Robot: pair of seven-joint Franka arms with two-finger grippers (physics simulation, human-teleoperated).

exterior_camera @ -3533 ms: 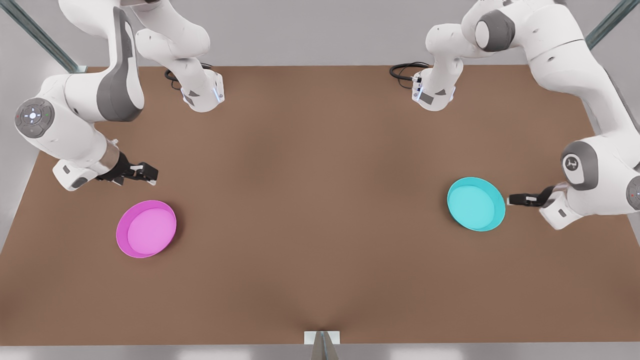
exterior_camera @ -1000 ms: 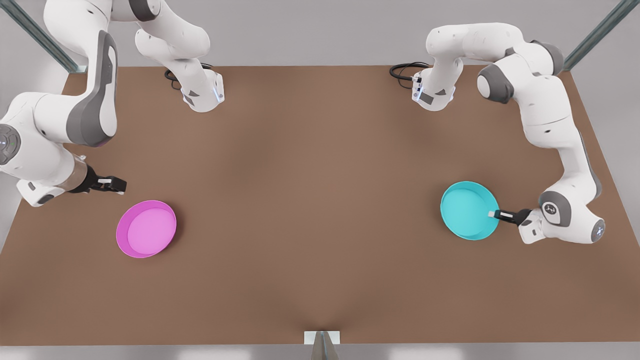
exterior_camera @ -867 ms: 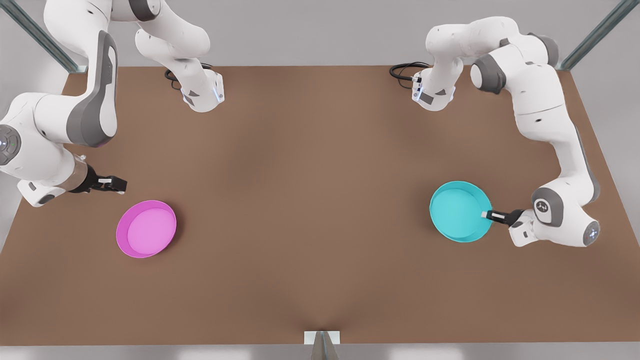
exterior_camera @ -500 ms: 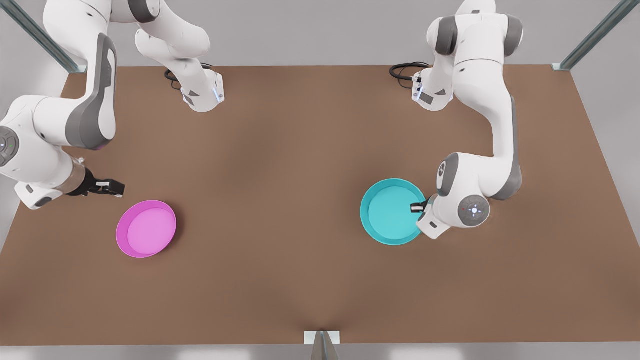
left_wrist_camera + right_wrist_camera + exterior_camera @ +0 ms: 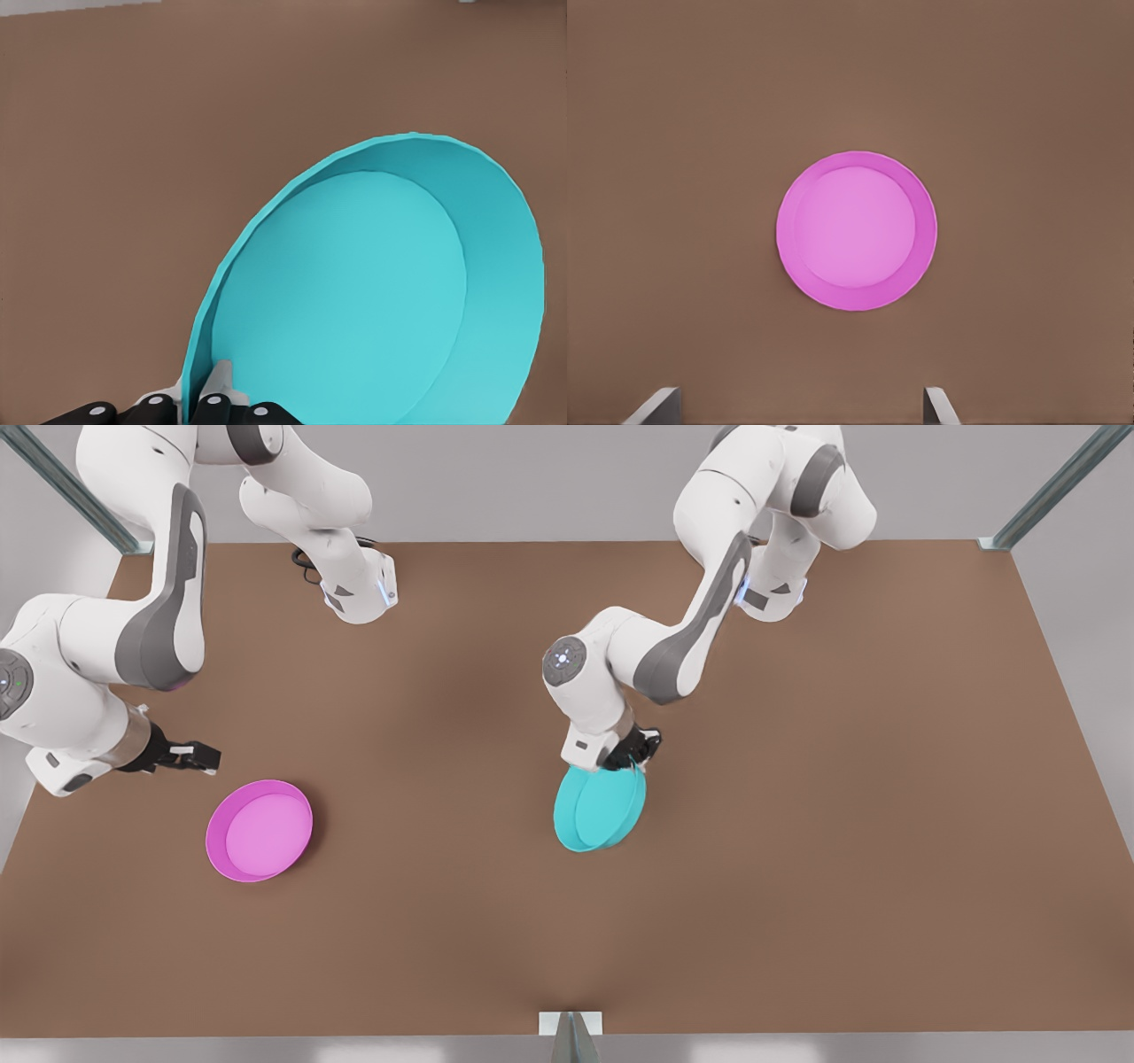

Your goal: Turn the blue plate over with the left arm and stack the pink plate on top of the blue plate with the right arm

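The blue plate (image 5: pixel 600 808) hangs steeply tilted near the table's middle, and my left gripper (image 5: pixel 631 755) is shut on its rim from above. In the left wrist view the plate (image 5: pixel 372 292) stands almost on edge, its rim pinched between the fingers (image 5: pixel 215 390). The pink plate (image 5: pixel 259 830) lies flat with its open side up on the front view's left. My right gripper (image 5: pixel 199 757) hovers just behind it, apart from it and open. The right wrist view looks down on the pink plate (image 5: pixel 857 230), with two spread fingertips (image 5: pixel 656 405) at the picture's edge.
The brown table (image 5: pixel 797 921) stretches wide around both plates. Both arm bases (image 5: pixel 359 589) and black cables (image 5: pixel 718 549) sit along the back edge. A small grey fixture (image 5: pixel 570 1027) stands at the middle of the front edge.
My left gripper has carried the blue plate from the front view's right to the table's middle and tipped it from flat to nearly on edge. The right gripper drifted left, then held still.
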